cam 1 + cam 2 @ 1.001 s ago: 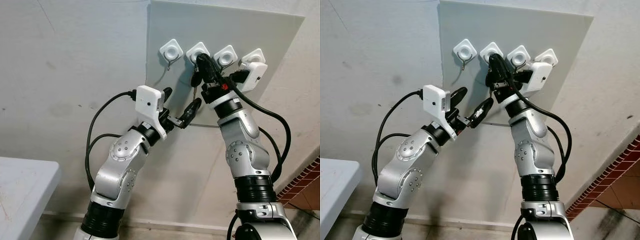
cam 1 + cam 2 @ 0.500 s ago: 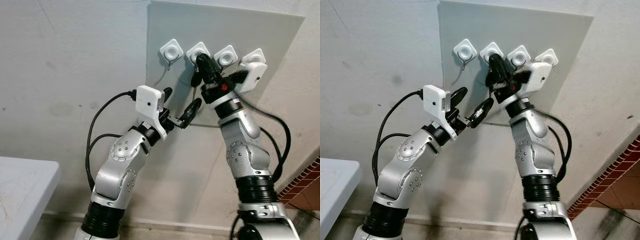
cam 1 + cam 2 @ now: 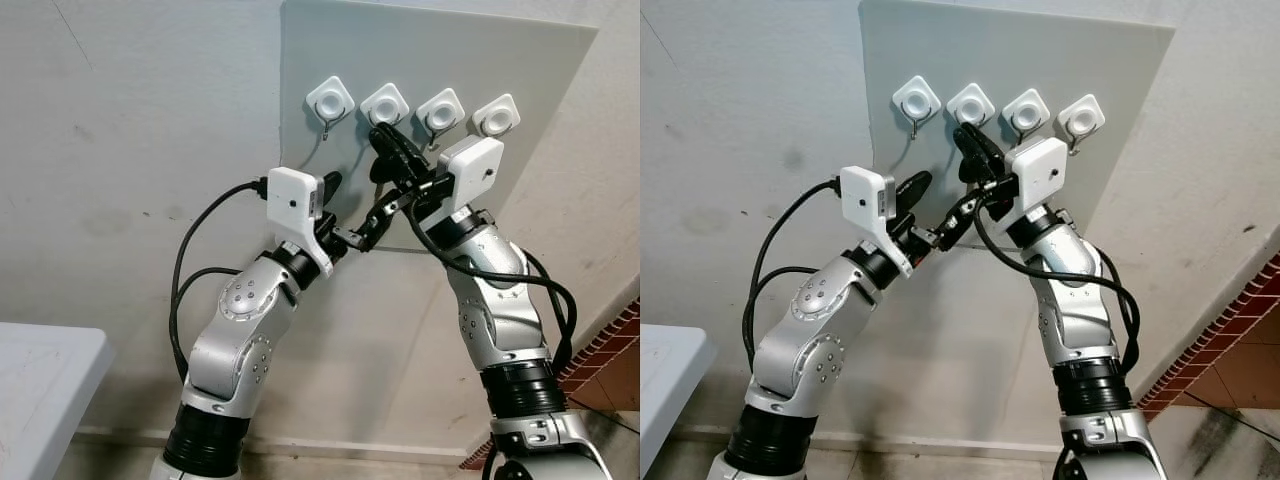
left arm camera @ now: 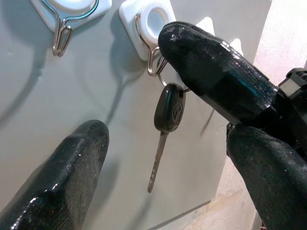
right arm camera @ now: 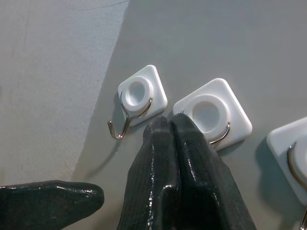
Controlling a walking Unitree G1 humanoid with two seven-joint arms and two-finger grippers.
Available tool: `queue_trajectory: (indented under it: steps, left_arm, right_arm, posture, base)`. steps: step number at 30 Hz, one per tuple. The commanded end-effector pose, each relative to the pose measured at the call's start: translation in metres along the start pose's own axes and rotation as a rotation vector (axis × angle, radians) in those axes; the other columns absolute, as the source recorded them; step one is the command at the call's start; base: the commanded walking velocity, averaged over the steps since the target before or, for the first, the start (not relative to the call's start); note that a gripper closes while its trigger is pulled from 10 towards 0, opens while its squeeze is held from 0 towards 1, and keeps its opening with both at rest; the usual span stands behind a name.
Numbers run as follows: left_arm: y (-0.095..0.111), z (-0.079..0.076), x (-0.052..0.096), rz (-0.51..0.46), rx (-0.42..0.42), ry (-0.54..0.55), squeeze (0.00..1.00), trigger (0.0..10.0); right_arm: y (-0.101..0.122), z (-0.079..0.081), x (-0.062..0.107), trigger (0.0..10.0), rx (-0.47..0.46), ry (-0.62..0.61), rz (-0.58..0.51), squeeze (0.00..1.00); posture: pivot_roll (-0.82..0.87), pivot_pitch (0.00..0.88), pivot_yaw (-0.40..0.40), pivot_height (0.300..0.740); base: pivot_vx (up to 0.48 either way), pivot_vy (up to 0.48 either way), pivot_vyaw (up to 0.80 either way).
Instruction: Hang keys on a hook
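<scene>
— Where's the key [image 4: 168,113]?

— Hanging by its ring from the second hook [image 4: 152,62], right under the right gripper [image 5: 171,125], whose fingers are pressed together at that hook.

— And the left gripper [image 3: 352,212]?

— Spread wide, just below the key, touching nothing on the grey board [image 3: 500,50].

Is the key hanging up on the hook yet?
Nearly. The key already dangles by its ring from the second hook on the board. The right gripper, fingers pressed together, is at that hook. Left to do: pull away. The left gripper waits open nearby.
</scene>
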State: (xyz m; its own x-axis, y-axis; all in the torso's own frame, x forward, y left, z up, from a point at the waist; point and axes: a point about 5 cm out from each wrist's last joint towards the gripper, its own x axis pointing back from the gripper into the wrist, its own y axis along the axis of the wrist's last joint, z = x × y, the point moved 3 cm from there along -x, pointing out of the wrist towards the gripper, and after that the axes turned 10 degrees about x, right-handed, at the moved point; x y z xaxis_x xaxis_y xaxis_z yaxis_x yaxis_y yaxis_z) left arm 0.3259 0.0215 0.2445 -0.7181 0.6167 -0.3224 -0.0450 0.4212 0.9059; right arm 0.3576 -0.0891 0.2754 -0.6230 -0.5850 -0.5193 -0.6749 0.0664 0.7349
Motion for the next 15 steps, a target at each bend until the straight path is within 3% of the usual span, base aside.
queue_trajectory:
  steps: [1,12,15]
  left_arm:
    - [0.009,-0.007,-0.001,-0.032,-0.001,-0.018,0.0,10.0]
    - [0.01,-0.006,-0.001,-0.036,0.012,-0.01,0.0,10.0]
    - [0.01,-0.006,0.0,-0.037,0.015,-0.009,0.0,10.0]
  right_arm:
    - [-0.013,0.023,0.0,10.0,0.009,0.116,0.061,1.0]
    - [-0.023,0.025,0.004,10.0,0.108,0.126,0.102,1.0]
    - [-0.024,0.025,0.005,10.0,0.097,0.12,0.106,1.0]
  posture:
    - [0.06,0.0,-0.067,0.74]
    - [0.07,0.0,-0.069,0.74]
    - [0.07,0.0,-0.069,0.74]
  base:
    - [0.0,0.0,0.0]
    - [0.0,0.0,0.0]
    - [0.0,0.0,0.0]
